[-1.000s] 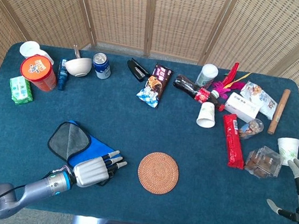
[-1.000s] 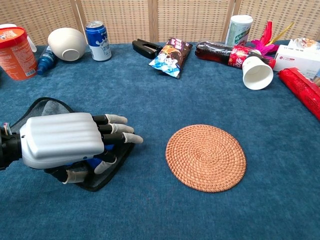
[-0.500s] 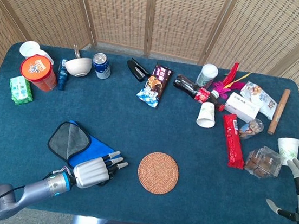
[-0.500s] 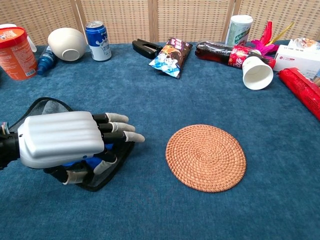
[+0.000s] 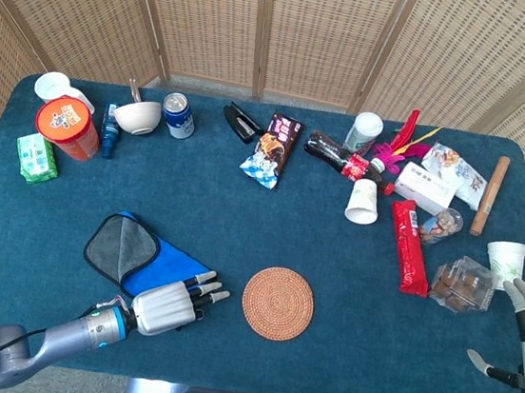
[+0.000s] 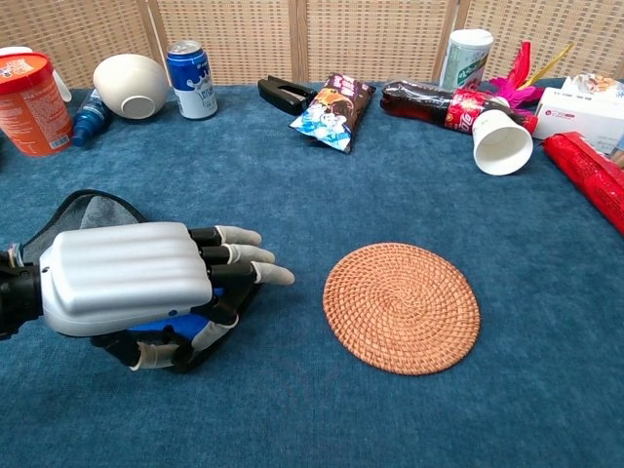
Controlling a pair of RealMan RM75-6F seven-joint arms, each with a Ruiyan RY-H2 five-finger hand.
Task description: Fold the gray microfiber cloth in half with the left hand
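Round woven coaster (image 5: 277, 303) lies flat near the table's (image 5: 270, 217) front. Rear left: orange tub (image 5: 67, 126), white bowl (image 5: 137, 117), blue can (image 5: 178, 115). Centre rear: snack packet (image 5: 271, 150). Right: tipped paper cup (image 5: 362, 201), red packet (image 5: 410, 246).

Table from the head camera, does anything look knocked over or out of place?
Yes. A white paper cup lies on its side mid-right. The dark bottle behind it also lies flat. The gray cloth is only partly folded, blue side showing.

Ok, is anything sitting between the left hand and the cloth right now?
Nothing visible. The left hand is already over the near corner of the cloth; the woven coaster lies apart, to its right.
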